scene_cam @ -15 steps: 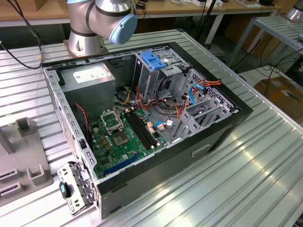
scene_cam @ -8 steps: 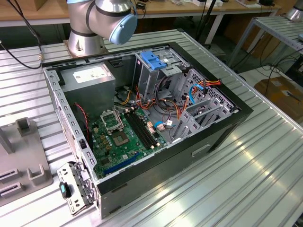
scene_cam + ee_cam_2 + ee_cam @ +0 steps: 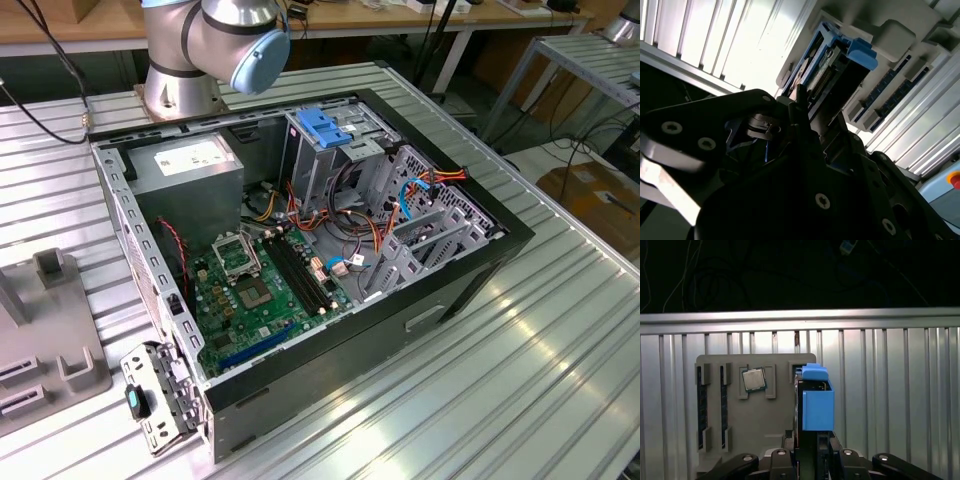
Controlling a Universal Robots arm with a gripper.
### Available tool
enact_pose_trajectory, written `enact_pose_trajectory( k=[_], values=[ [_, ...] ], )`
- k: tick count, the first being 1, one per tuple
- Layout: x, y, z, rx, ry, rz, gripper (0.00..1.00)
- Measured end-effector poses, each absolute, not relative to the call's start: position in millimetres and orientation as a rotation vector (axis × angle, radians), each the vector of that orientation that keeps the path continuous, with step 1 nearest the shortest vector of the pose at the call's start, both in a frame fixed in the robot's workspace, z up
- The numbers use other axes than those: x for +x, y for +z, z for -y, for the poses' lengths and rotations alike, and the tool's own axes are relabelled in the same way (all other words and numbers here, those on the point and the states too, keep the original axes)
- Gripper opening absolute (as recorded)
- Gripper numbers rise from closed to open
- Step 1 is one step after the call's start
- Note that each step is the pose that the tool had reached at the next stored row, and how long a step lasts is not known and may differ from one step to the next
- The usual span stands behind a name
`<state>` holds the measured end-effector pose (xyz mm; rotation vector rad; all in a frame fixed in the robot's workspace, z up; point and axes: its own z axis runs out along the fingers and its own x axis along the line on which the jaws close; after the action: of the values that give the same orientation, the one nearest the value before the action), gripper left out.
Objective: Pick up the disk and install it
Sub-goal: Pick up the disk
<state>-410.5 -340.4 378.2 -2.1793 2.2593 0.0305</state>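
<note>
Fingers are clamping the blue-framed silver-grey rectangular disk edge-on. Black gripper bodywork is hiding its lower end.

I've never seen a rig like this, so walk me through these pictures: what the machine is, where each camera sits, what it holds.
The machine is a robot arm mounted on a ribbed metal table. The exterior view looks on from off the arm: an open computer case lies on the table, a grey parts tray toward that view's left. The two wrist views come from cameras riding on the arm. In the first wrist view its hand appears closed on the disk, a drive in a blue frame held on edge by the tray, where a processor chip lies.
</note>
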Motion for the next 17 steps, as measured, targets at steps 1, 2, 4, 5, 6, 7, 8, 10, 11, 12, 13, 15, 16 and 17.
enact_pose_trajectory(
  k=[1, 2, 4, 5, 6, 7, 8, 10, 11, 12, 13, 15, 16, 17],
  values=[
    [-410.5, 384.0, 340.4, -2.179, 0.030, -2.259, 0.35],
    [-410.5, 388.5, 340.4, -2.180, 0.030, -2.259, 0.35],
    [-410.5, 397.2, 340.4, -2.180, 0.030, -2.260, 0.35],
    [-410.5, 402.8, 340.4, -2.180, 0.030, -2.260, 0.35],
    [-410.5, 406.9, 340.3, -2.180, 0.029, -2.260, 0.35],
    [-410.5, 409.5, 340.3, -2.180, 0.029, -2.260, 0.35],
    [-410.5, 410.8, 340.3, -2.180, 0.029, -2.260, 0.35],
    [-410.5, 411.1, 340.3, -2.180, 0.029, -2.260, 0.35],
    [-410.5, 411.2, 340.3, -2.180, 0.029, -2.260, 0.35],
    [-410.5, 411.2, 340.3, -2.180, 0.029, -2.260, 0.35],
    [-410.5, 411.3, 340.3, -2.180, 0.029, -2.260, 0.35],
    [-410.5, 413.7, 340.2, -2.180, 0.029, -2.260, 0.35],
    [-410.5, 415.3, 340.2, -2.180, 0.029, -2.260, 0.35],
    [-410.5, 416.6, 340.1, -2.180, 0.029, -2.260, 0.35]
  ],
)
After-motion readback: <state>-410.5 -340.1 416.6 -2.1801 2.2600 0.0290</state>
